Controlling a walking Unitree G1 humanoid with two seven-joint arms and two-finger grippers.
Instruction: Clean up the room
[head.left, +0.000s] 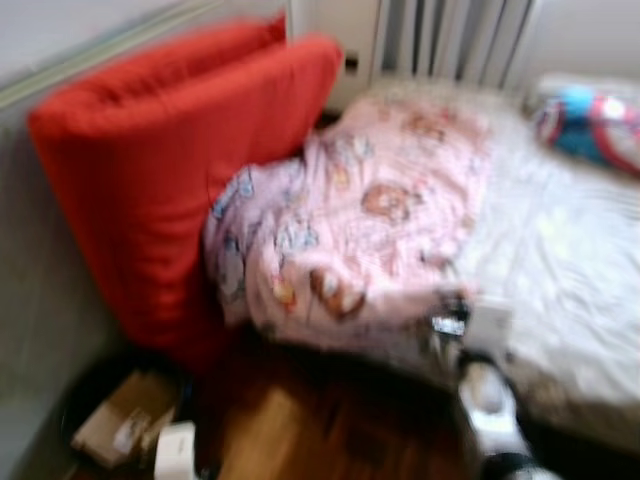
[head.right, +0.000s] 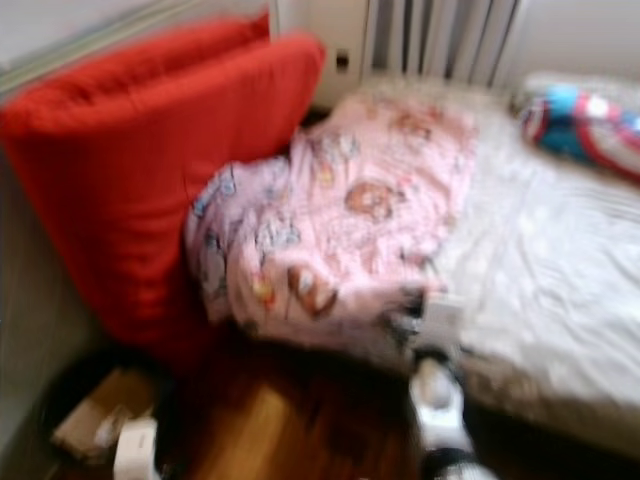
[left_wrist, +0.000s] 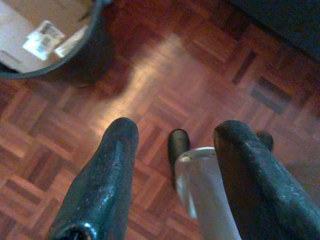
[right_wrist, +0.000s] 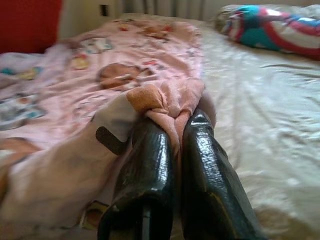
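A crumpled pink blanket with cartoon prints lies bunched on the left part of the bed. At the bed's near edge, my right gripper is shut on a fold of that blanket's hem; the same gripper appears blurred in the head view. My left gripper hangs open above the parquet floor, nothing between its fingers. Both head views are blurred.
Two big red cushions lean against the wall left of the bed. A dark round bin holding cardboard and paper stands on the floor below them. A colourful pillow lies at the bed's far right. Grey curtains hang behind.
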